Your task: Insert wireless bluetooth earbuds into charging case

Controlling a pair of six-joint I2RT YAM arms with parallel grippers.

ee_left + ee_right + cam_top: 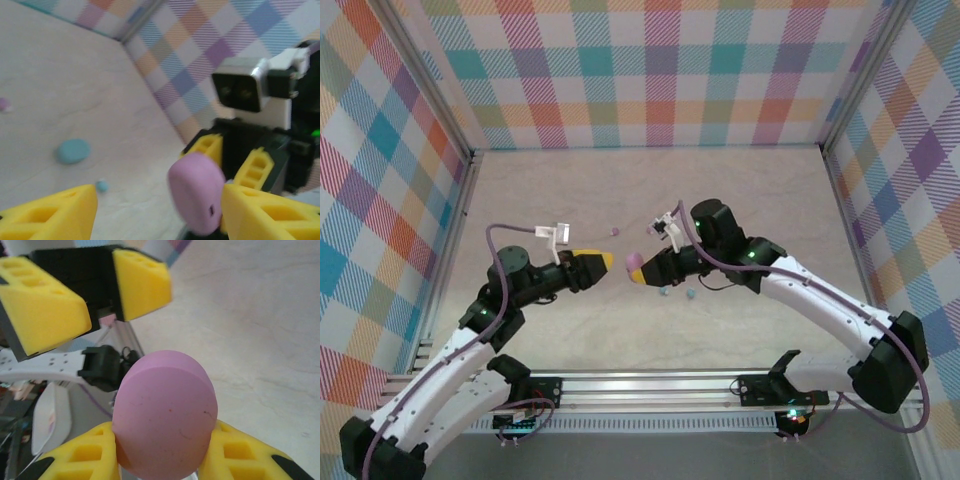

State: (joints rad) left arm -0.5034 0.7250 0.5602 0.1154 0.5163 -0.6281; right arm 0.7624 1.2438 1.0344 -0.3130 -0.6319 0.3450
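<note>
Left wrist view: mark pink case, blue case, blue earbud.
pink case [196, 200]: left wrist view, broad face.
blue case [73, 150]: left wrist view, top centre.
blue earbud [102, 186]: left wrist view, top.

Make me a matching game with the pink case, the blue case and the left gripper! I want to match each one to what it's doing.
Things:
1. pink case
2. blue case
3. left gripper

States:
A. open, holding nothing
B. pinched in the right gripper
C. lying on the table

Pairs: 1-B, 2-C, 3-A
</note>
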